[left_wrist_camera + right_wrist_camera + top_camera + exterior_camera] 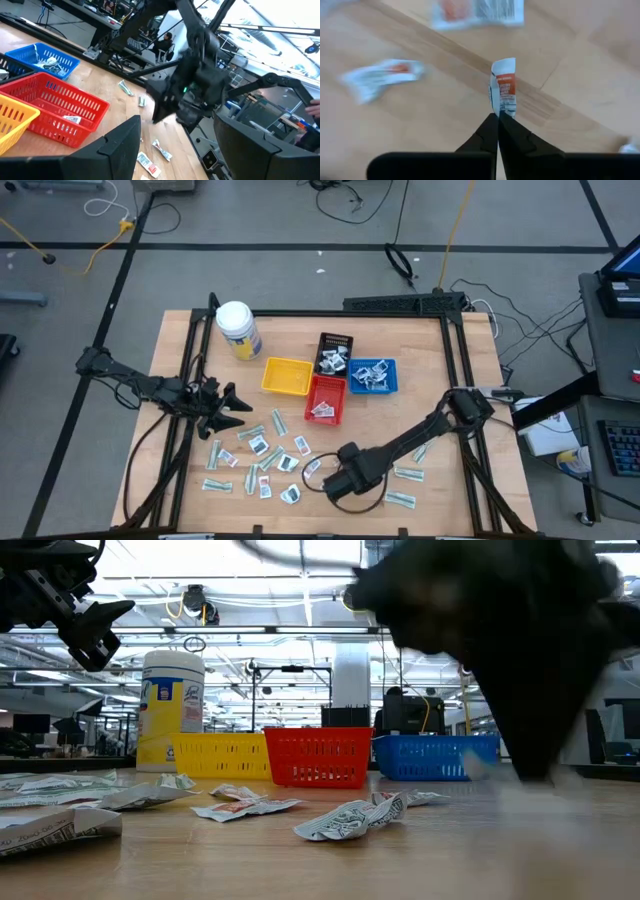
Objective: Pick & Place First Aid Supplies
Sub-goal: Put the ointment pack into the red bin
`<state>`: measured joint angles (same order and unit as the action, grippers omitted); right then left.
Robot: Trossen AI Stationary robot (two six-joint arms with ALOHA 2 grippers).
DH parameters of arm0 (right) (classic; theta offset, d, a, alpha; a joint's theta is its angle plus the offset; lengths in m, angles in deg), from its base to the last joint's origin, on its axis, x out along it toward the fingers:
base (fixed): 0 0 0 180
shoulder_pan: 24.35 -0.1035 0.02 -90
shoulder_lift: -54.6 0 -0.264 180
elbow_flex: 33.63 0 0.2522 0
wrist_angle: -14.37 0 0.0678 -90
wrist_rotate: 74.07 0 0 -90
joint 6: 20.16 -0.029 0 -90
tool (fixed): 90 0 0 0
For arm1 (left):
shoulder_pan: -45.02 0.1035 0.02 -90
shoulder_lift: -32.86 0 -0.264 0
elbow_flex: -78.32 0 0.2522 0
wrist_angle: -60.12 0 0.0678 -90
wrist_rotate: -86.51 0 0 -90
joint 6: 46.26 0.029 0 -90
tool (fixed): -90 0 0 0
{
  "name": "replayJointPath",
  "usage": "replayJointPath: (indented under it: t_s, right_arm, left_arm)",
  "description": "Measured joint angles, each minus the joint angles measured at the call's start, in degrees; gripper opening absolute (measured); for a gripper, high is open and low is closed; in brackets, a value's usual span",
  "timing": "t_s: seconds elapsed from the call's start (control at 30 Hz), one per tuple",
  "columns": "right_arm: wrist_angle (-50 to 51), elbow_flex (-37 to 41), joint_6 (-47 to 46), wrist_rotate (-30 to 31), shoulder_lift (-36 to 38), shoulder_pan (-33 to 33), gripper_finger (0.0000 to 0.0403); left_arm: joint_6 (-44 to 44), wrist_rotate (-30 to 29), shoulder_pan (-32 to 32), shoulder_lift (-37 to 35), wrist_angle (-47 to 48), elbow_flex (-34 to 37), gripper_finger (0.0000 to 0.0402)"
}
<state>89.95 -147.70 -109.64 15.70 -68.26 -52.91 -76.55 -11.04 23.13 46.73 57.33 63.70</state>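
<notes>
More than a dozen small flat first aid packets [262,463] lie scattered over the near half of the pale wooden table [420,360], and we see bare wood open toward the far right corner and along the right edge. The right gripper [498,116] is low near the front edge, its two dark fingers pressed together on the end of a white slip with an orange-red panel [503,86], which stands up from the fingertips; its small print is too fine for us to read. The left gripper [238,408] hovers above the left side of the table with its fingers spread and nothing between them. At the far side stand a yellow mesh tray [286,376], a red mesh tray [326,400], a blue mesh tray [373,376] and a black tray [335,352], set close together. A white jar with a yellow label [238,330] stands near the far left corner.
</notes>
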Motion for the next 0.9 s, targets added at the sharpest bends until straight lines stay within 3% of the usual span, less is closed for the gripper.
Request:
replayJointPath:
  t_s: [0.13, 0.47, 0.9]
  right_arm:
    - [2.85, -0.13, 7.73, -0.06, 4.36, 1.65, 0.0001]
    - [9.10, -0.17, 38.95, -4.53, 11.52, 5.30, 0.0000]
    - [11.14, -0.20, 53.52, -7.55, 12.02, 14.90, 0.0000]
  left_arm:
    - [0.00, 0.00, 0.00, -0.01, 0.01, 0.00, 0.0257]
    - [0.00, 0.00, 0.02, 0.00, 0.01, 0.00, 0.0257]
    - [0.00, 0.00, 0.00, -0.02, -0.01, 0.00, 0.0257]
